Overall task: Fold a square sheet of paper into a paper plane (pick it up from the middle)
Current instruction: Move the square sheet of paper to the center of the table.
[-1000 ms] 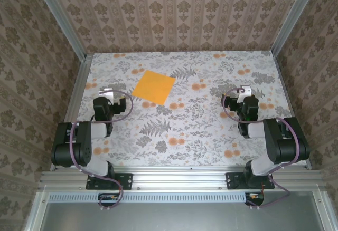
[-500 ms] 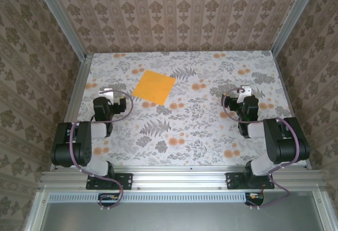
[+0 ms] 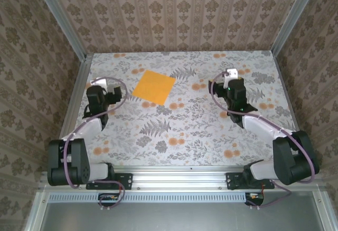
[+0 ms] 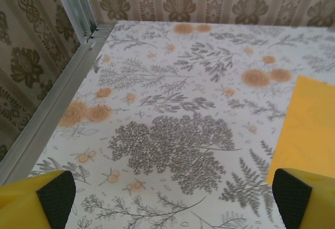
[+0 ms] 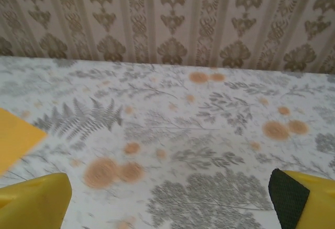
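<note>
The left gripper (image 3: 105, 86) and right gripper (image 3: 231, 75) both stand spread wide, empty. The square sheet of paper (image 3: 153, 87) lies flat between them, nearer the left gripper.

Orange-yellow paper on a flowered bench, ringed by patterned walls.
The square sheet of paper (image 3: 153, 87) is plain bright orange-yellow. The bench (image 3: 211, 131) is white with grey ferns and blotchy orange flowers. The walls (image 3: 174, 15) carry beige-brown damask stripes. The left arm (image 3: 66, 160) and right arm (image 3: 290, 157) are black and white. The left tool (image 4: 167, 200) and right tool (image 5: 167, 197) have yellow fingers (image 4: 21, 203) with black pads (image 4: 56, 196).
</note>
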